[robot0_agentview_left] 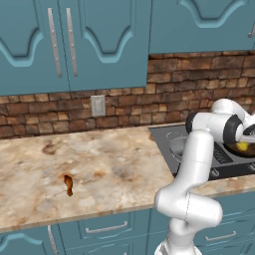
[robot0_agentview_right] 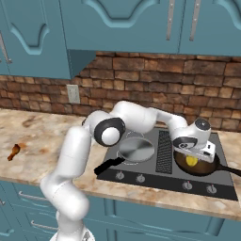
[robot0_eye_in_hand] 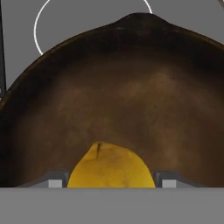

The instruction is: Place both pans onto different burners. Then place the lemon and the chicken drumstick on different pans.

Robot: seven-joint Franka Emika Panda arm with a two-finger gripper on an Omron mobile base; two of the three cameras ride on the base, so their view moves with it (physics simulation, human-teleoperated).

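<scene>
1. The lemon (robot0_eye_in_hand: 111, 165) sits low in the dark brown pan (robot0_eye_in_hand: 113, 100), at about 6 o'clock of its bowl in the hand view, and fills the gap between the two finger tips. In the right base view the lemon (robot0_agentview_right: 191, 161) appears to rest on the pan's floor.
2. The gripper (robot0_eye_in_hand: 111, 178) hangs just over that pan. Its jaws stand either side of the fruit; whether they press on it or have let go, I cannot tell.
3. To finish this step well, I would spread the jaws fully before lifting, then rise straight up, so a finger tip does not roll the lemon toward the rim.
4. The dark brown pan (robot0_agentview_right: 196, 164) lies on the cooktop (robot0_agentview_right: 226, 186) at 3 o'clock of the black vent strip (robot0_agentview_right: 163, 151); the silver pan (robot0_agentview_right: 135, 148) lies at 9 o'clock of it, handle pointing toward the front edge. A burner (robot0_eye_in_hand: 43, 26) ring shows beyond the brown pan's far rim.
5. The chicken drumstick (robot0_agentview_left: 68, 185) lies on the marbled countertop (robot0_agentview_left: 114, 164), well apart from the cooktop. By my reading it goes in the silver pan next.
</scene>
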